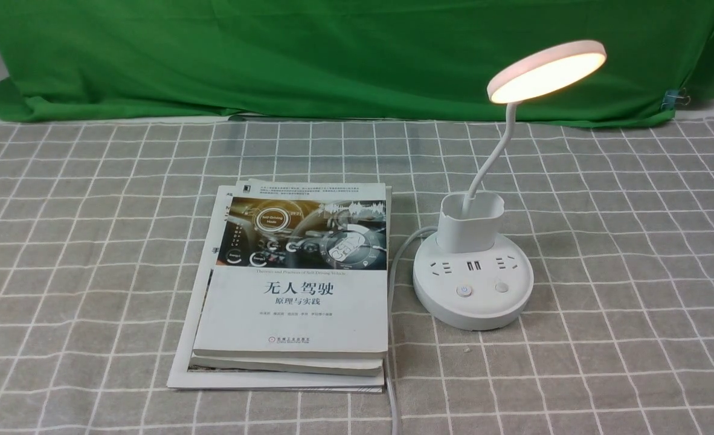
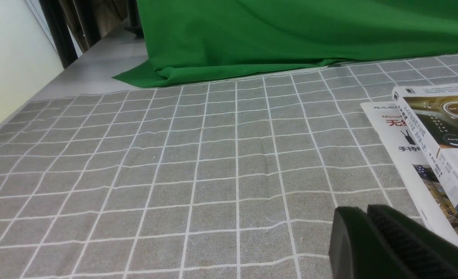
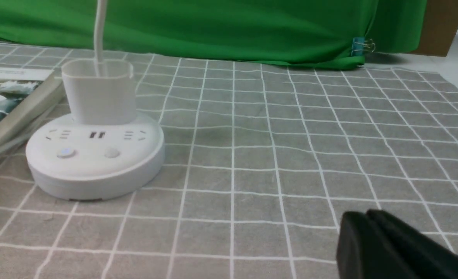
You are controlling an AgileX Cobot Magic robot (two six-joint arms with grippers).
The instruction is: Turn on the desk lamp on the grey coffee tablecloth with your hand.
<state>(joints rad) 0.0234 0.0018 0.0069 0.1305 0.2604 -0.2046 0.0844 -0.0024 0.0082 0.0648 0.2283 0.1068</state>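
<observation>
Desk lamp (image 1: 470, 232): lit, upright on grey coffee tablecloth (image 1: 635, 241) (books (image 1: 296, 302) beside).
Left claw (image 2: 366, 212): closed, empty.
Right claw (image 3: 364, 216): closed, empty.

The desk lamp (image 1: 473, 290) is smooth white plastic. The grey coffee tablecloth (image 1: 635, 241) looks like coarse woven fabric (kinda towel-ish), and the green cloth (image 1: 272, 54) is finer and matt. The top book (image 1: 296, 314) cover's slightly glossy paper.

The left gripper (image 2: 365, 212), jaws pressed together, sits low over the grey coffee tablecloth (image 2: 198, 170). A stack of books (image 2: 438, 135) lies near it; a green cloth (image 2: 291, 35) lies beyond.
</observation>
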